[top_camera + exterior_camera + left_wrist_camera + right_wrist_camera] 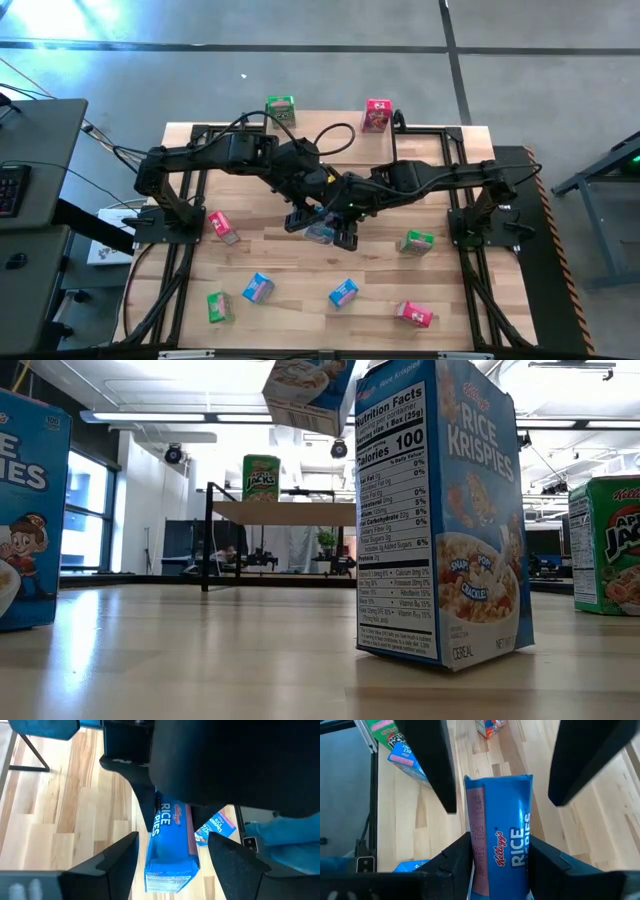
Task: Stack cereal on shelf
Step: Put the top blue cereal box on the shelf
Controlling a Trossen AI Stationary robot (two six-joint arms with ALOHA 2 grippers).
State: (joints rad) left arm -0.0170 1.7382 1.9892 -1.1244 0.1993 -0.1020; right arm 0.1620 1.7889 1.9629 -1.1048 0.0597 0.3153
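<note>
A blue Rice Krispies cereal box [500, 815] hangs above the middle of the table, with my right gripper [497, 870] shut on one end of it. My left gripper [172, 865] is open. Its fingers stand on either side of the box's other end [170, 870] with a gap on each side. The high view shows both grippers meeting over the table's middle [322, 228]. In the low view the box [305, 390] hangs tilted at the top. The shelf [290, 512] stands at the far edge with a green cereal box [261, 477] upright on it. My right gripper pinches the blue box between its two fingers [455, 860] at the end nearest its wrist [495, 855]. The fingers slant down from the table's right side and lie along the box. The box is lifted clear of the table and tilted.
Loose cereal boxes lie on the table: pink [222, 226], blue [258, 288], green [220, 306], blue [343, 293], pink [414, 314], green [416, 242]. A pink box [377, 115] stands at the far edge, right of the green one [281, 108].
</note>
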